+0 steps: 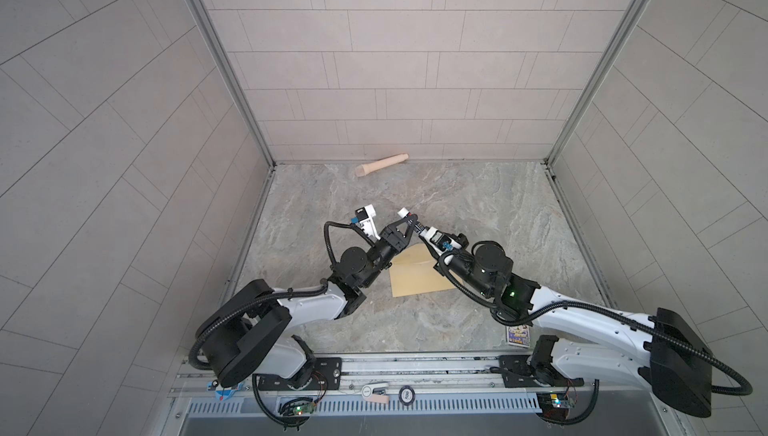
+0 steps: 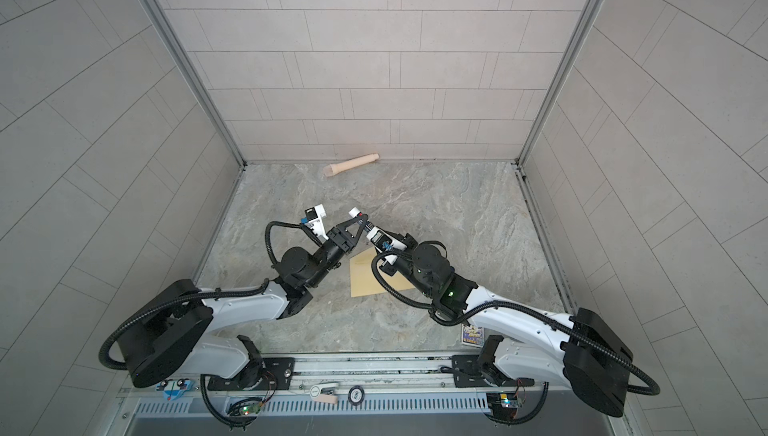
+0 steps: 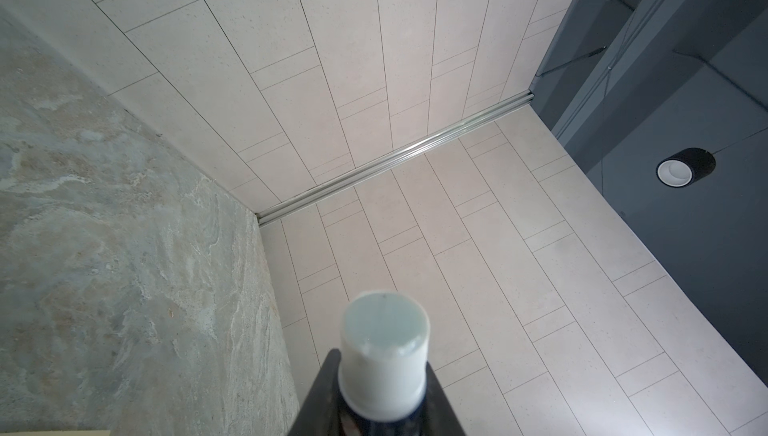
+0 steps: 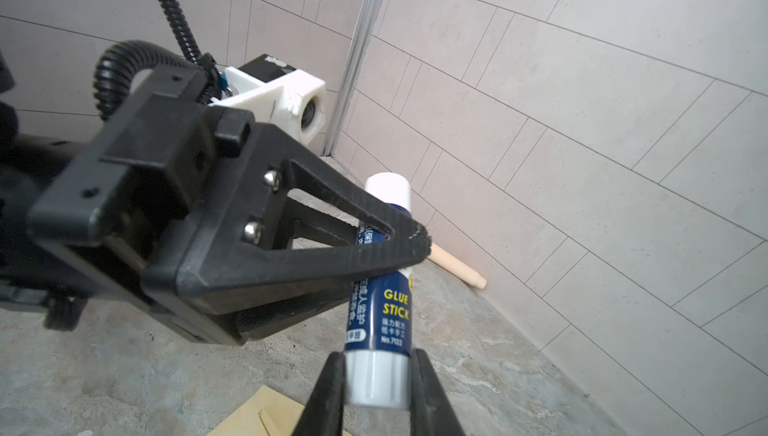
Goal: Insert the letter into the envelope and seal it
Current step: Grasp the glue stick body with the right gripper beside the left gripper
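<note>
A blue glue stick [image 4: 380, 309] with white ends hangs above the table, held by both grippers. My left gripper [image 4: 390, 246] is shut on its blue middle, and its white end [image 3: 384, 355] pokes out past the fingers in the left wrist view. My right gripper [image 4: 378, 384] is shut on the stick's other white end. In both top views the two grippers [image 1: 409, 221] [image 1: 420, 231] meet over the far end of the yellow-tan envelope [image 1: 415, 278] [image 2: 365, 278], which lies flat on the table. A corner of the envelope [image 4: 257, 417] also shows in the right wrist view. The letter is out of view.
A pale wooden peg [image 1: 381, 164] [image 2: 351, 164] lies against the back wall. A small colourful card [image 1: 517, 335] sits near the front edge under my right arm. Tiled walls close in the marbled table [image 1: 478, 205] on three sides.
</note>
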`<state>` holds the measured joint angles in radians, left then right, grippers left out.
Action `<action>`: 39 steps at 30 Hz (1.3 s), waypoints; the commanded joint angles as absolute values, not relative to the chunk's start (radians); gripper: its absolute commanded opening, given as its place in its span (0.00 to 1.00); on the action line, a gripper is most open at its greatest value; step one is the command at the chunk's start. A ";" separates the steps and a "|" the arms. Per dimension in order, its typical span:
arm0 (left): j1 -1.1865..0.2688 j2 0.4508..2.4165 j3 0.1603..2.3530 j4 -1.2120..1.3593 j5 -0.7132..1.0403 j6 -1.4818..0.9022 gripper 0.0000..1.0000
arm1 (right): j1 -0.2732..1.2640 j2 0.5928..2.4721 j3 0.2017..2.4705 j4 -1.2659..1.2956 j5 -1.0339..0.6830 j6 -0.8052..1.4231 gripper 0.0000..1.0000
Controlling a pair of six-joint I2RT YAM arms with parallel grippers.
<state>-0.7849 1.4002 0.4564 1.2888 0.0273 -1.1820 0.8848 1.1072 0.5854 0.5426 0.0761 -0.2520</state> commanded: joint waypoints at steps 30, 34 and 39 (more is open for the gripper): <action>-0.782 1.290 0.448 1.327 -0.041 -1.183 0.00 | 0.828 0.835 0.719 0.158 -0.079 0.233 0.71; -0.782 1.289 0.434 1.328 -0.041 -1.192 0.00 | 0.968 0.827 0.512 0.432 0.057 -0.311 0.73; -0.783 1.302 0.445 1.328 -0.035 -1.200 0.00 | 0.977 0.865 0.523 0.496 0.203 -0.388 0.74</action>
